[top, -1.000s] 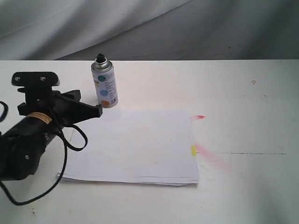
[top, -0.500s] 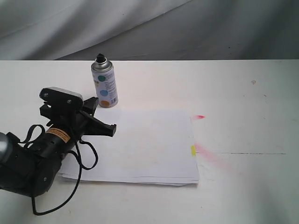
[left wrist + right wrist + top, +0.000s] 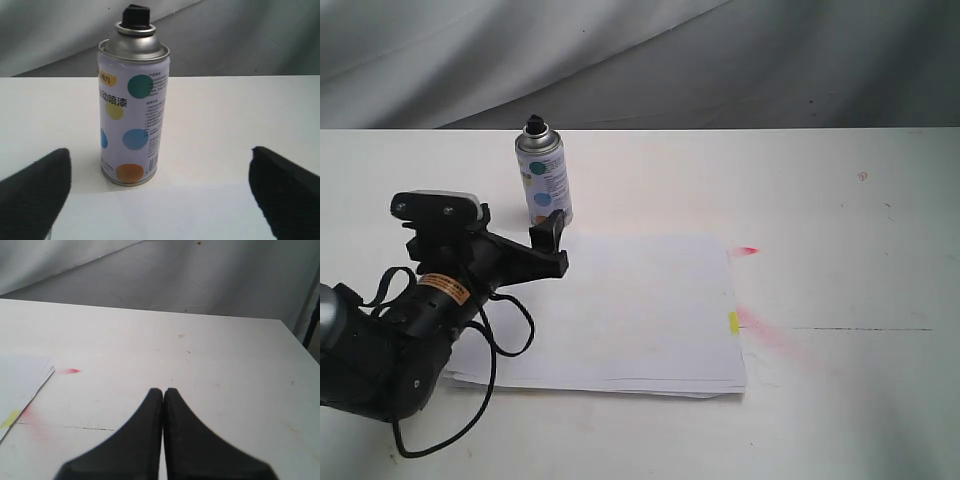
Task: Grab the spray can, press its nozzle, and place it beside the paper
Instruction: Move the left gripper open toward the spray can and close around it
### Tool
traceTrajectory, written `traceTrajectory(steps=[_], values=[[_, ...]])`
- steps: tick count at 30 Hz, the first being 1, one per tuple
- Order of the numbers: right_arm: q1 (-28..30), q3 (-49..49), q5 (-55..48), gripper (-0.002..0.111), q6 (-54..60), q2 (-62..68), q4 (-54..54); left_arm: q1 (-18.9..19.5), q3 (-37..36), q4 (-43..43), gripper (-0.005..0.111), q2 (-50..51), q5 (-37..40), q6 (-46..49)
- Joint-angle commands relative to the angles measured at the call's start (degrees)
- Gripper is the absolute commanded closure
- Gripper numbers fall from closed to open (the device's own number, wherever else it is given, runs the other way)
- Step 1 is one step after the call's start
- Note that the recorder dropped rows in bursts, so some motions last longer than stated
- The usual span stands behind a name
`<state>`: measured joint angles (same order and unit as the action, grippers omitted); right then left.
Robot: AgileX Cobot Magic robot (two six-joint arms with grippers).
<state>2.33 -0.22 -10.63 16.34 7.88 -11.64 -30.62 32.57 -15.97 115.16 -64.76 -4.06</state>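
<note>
The spray can [image 3: 544, 182] stands upright on the table just behind the paper's [image 3: 620, 310] far left corner, its black nozzle [image 3: 534, 125] on top. My left gripper [image 3: 546, 246] hovers low over that corner, just in front of the can. In the left wrist view the can [image 3: 132, 110] and nozzle [image 3: 136, 16] stand ahead, nearer one finger, with my left gripper [image 3: 159, 167] wide open and empty above the paper [image 3: 165, 215]. My right gripper [image 3: 162, 391] is shut on nothing over bare table; the paper's edge [image 3: 20, 372] shows to one side.
Red paint smears [image 3: 760, 325] mark the table [image 3: 850, 230] by the paper's yellow tab [image 3: 734, 322], with a small red spot [image 3: 746, 250] further back. A grey cloth backdrop [image 3: 720, 60] hangs behind the table's far edge.
My left gripper has swung from the table's left side over the paper's corner and toward the can, turning to face it. The can and the paper have not moved.
</note>
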Motion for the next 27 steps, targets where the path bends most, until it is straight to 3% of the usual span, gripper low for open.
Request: traceTrajectory(steps=[1, 16, 23, 27], values=[[0.35, 0.22, 0.24, 0.108, -0.30, -0.25, 0.07, -0.29, -0.24, -1.52, 0.007, 0.04, -0.96, -1.23], [0.35, 0.22, 0.24, 0.108, -0.30, -0.25, 0.07, -0.29, 0.43, 0.41, 0.007, 0.04, -0.54, 4.88], [0.35, 0.22, 0.24, 0.108, -0.30, -0.25, 0.07, -0.16, 7.28, 0.15, 0.008, 0.21, 12.33, 7.57], [0.35, 0.22, 0.24, 0.108, -0.30, -0.25, 0.07, -0.03, 11.28, -2.34, 0.008, 1.50, 13.32, 8.81]])
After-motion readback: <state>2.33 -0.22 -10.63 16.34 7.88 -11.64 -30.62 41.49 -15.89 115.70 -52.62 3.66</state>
